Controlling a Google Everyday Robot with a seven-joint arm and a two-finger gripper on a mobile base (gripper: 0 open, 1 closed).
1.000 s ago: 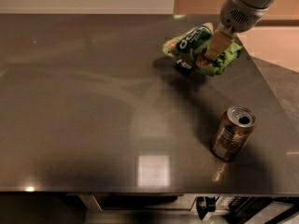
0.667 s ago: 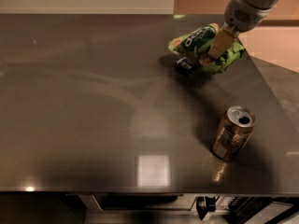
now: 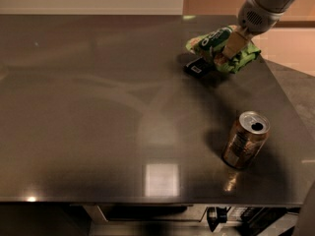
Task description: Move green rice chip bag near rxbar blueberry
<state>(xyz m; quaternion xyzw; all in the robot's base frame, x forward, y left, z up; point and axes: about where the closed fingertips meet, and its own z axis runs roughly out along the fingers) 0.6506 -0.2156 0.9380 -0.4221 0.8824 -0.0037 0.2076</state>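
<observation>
The green rice chip bag (image 3: 210, 39) hangs crinkled above the back right of the dark table (image 3: 98, 112). The rxbar blueberry (image 3: 198, 67), a small dark bar with a white label patch, lies right at the bag's front left edge, partly under it. My gripper (image 3: 225, 54) comes down from the upper right on the grey arm (image 3: 261, 9). Its tan fingers (image 3: 232, 44) are opening at the middle of the bag. The right part of the bag sticks out behind the fingers.
A brown drink can (image 3: 245, 140) with an open top stands at the front right, well in front of the bag. The table's right edge runs diagonally just right of the bag and the can. The front edge is near the bottom.
The gripper and the bag have shifted a little to the right and back. The bar and the can have stayed where they were.
</observation>
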